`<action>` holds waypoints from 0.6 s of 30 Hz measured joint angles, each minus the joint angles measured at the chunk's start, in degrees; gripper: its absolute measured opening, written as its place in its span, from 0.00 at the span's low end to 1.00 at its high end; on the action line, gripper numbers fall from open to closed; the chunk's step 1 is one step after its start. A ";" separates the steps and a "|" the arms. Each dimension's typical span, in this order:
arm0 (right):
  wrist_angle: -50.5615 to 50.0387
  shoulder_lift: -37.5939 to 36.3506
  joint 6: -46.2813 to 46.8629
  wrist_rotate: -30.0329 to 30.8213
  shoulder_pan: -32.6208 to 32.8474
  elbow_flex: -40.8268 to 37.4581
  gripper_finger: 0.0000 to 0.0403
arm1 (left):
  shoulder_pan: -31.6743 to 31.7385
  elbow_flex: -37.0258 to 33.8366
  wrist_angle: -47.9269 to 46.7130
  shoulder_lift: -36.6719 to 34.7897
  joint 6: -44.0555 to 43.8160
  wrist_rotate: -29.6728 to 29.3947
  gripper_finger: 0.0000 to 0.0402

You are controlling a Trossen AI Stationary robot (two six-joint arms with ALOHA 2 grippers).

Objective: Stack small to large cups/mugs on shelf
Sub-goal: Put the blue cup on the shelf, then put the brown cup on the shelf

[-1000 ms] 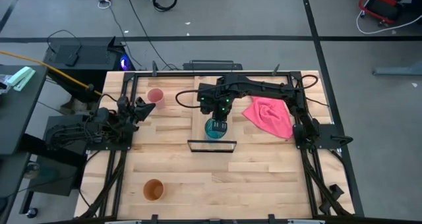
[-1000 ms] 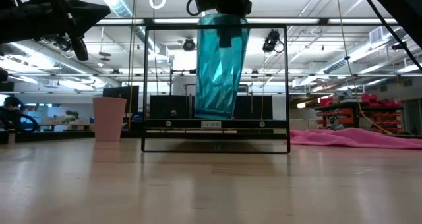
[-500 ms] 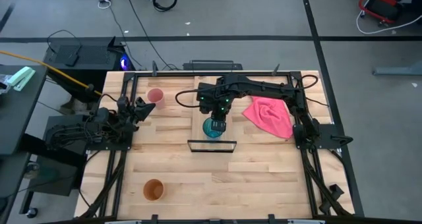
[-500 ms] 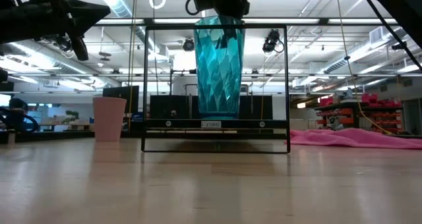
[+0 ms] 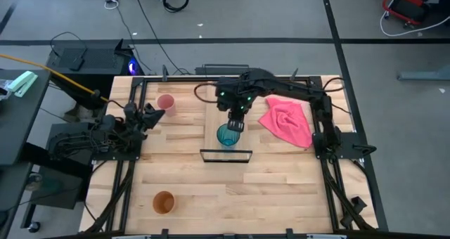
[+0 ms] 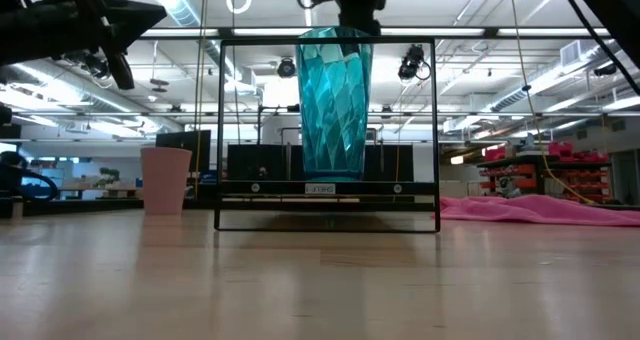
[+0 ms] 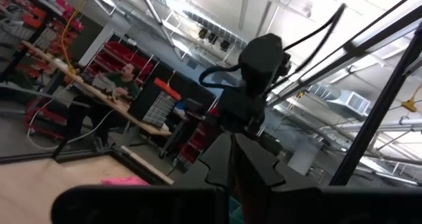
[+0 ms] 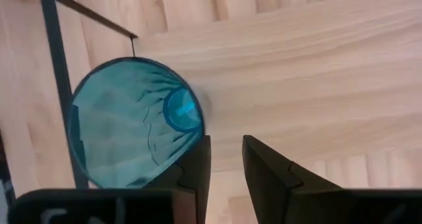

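Note:
The teal cup stands upright on its base on the shelf plank, close to the black frame; in the low view the teal cup shows inside the frame. My right gripper hovers just above the rim on the far side, slightly open and touching nothing; in its wrist view the right gripper sits beside the cup's mouth. The pink cup stands on the tabletop at far left, the orange cup at near left. My left gripper waits shut at the left edge.
A crumpled pink cloth lies on the table right of the shelf. The black frame stands upright at the shelf's near end, just beside the teal cup. Bare tabletop spreads across the near half.
The teal cup hung tilted from my right gripper with its base at the shelf; it now stands upright on the plank. My right gripper has come off the rim, risen a little and drawn back toward the table's far edge.

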 joint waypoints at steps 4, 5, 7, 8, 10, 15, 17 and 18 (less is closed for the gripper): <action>0.37 -3.07 0.60 0.02 -1.06 0.02 0.24 | -0.01 0.00 5.02 0.00 0.56 0.03 0.08; 0.34 -3.86 1.01 0.02 -1.30 0.02 0.24 | -0.02 0.00 6.74 0.00 0.56 0.11 0.08; 0.38 -5.82 1.56 0.04 -1.67 0.01 0.24 | -0.02 0.00 10.48 0.00 0.45 1.29 0.09; 0.38 -6.82 1.58 0.02 -1.87 0.02 0.24 | -0.01 0.00 12.18 0.00 0.18 2.33 0.09; 0.43 -8.91 2.15 0.07 -2.01 0.02 0.24 | -0.09 0.00 15.71 0.00 -1.01 5.18 0.10; 2.11 -13.70 5.15 0.04 -1.98 0.02 0.24 | -0.09 4.59 16.66 0.09 -2.92 12.87 0.09; 3.50 -15.51 6.46 0.51 -1.88 0.04 0.24 | -0.09 8.52 15.54 0.84 -1.75 14.45 0.09; 4.19 -16.28 7.36 1.43 -1.72 0.07 0.24 | -0.09 10.79 14.23 1.58 -0.71 15.24 0.09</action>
